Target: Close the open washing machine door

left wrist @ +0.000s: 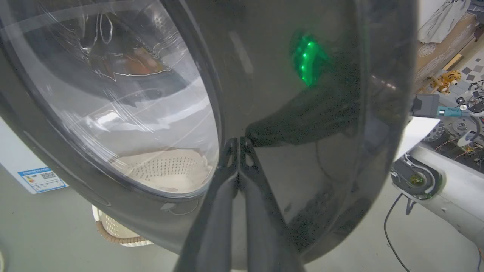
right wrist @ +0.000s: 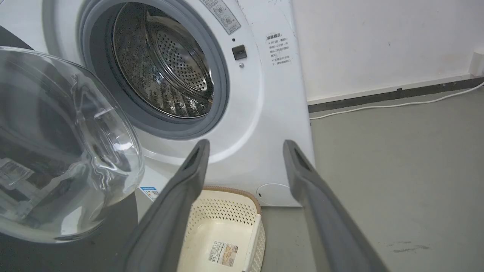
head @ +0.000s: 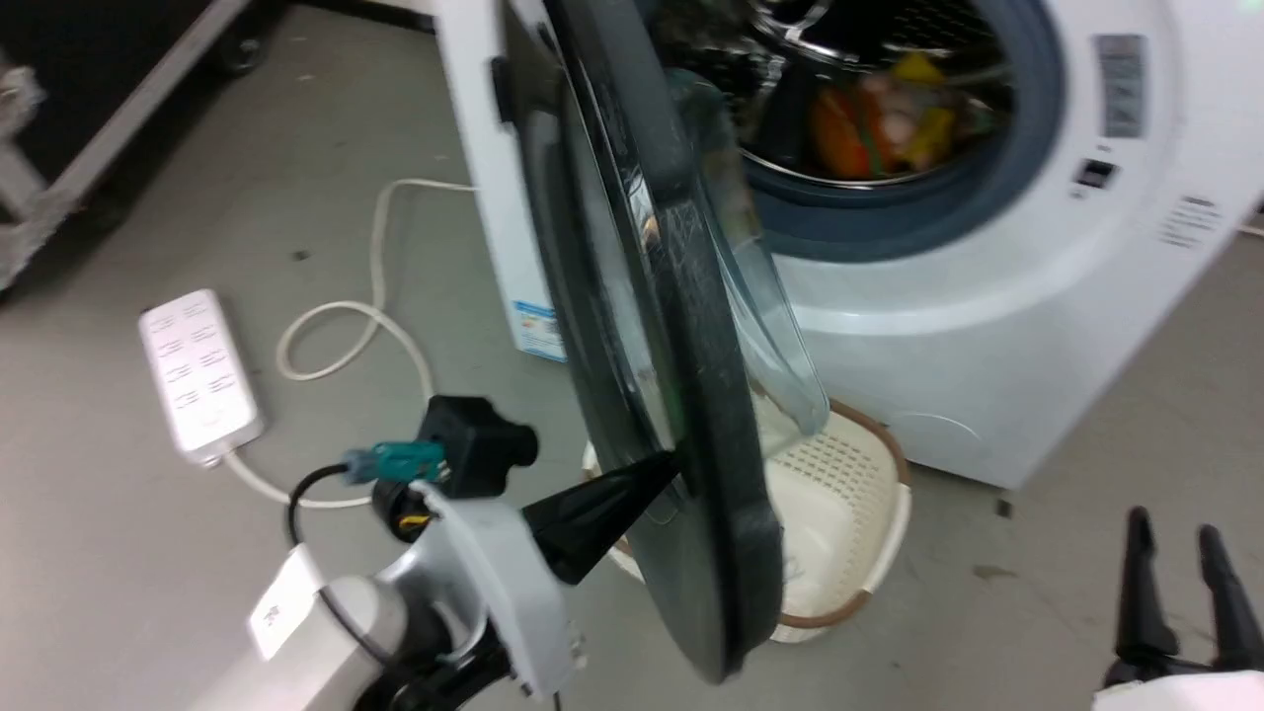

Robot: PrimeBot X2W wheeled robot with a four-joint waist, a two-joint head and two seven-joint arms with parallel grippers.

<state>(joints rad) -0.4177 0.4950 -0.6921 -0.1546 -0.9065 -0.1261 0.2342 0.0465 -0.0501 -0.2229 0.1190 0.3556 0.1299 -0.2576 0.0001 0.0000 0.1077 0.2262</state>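
Washing machine door (head: 691, 346) stands half open at the washing machine's (head: 987, 326) left side, above the basket (head: 849, 474). It looks stiff, weighty and glossy, so push the black rim, not the glass. Left pincer (head: 668, 462), pressed together, touches that rim. Right pincer (head: 1171, 525) hangs spread and empty.

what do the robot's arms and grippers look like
The left gripper and the right gripper each have two long, tapering dark fingers with slotted tips. The left forearm is pale grey-white with a white label. At its wrist are a white plate, a black block, a teal connector and a black cable.
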